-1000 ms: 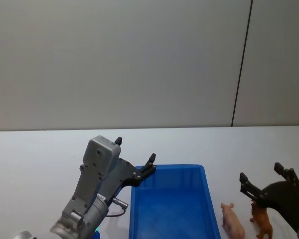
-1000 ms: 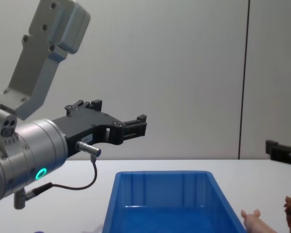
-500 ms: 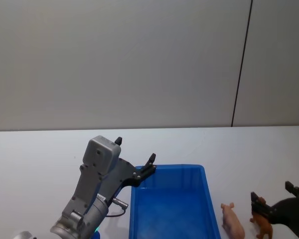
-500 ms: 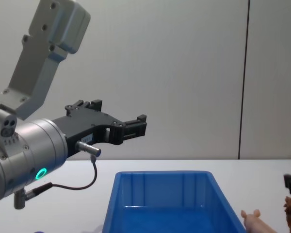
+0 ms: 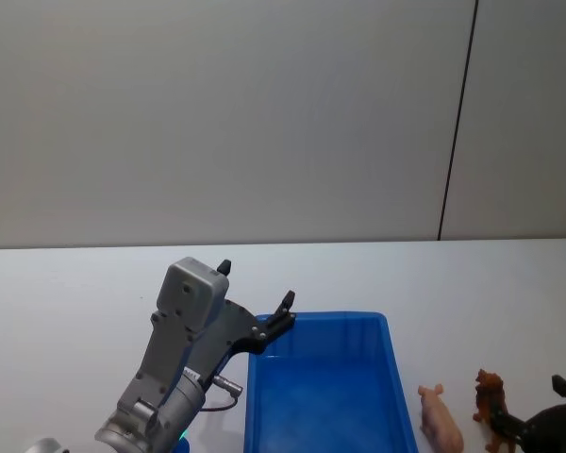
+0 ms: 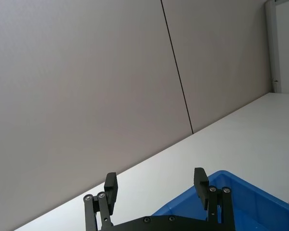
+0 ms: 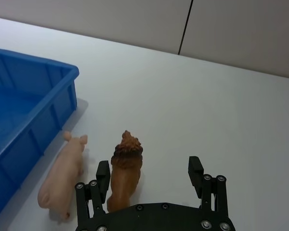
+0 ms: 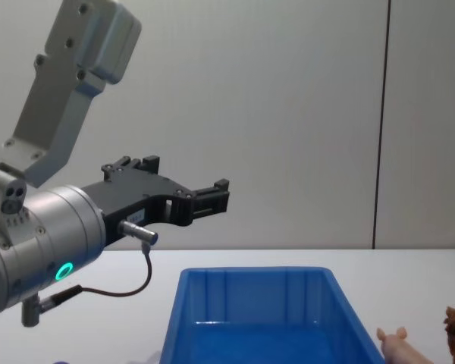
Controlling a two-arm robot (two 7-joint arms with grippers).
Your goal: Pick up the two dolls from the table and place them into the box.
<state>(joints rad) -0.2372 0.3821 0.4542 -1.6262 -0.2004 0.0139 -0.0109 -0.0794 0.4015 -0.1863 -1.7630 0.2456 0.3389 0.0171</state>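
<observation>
Pick-up step: brown doll [image 7: 125, 167] sits just inside one finger of the spread-apart right gripper [image 7: 149, 177]. It needs centring, then a squeeze. Left gripper [image 6: 155, 185] idles, spread too.

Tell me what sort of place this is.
Probably a robot test bench or lab, not a home: a plain white table against bare grey wall panels, with a blue box, a pink pig doll and a brown shaggy doll set out.

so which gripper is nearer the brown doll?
Right. The right gripper is at the brown doll, jaws open astride it; the left gripper hovers over the box's opposite side.
</observation>
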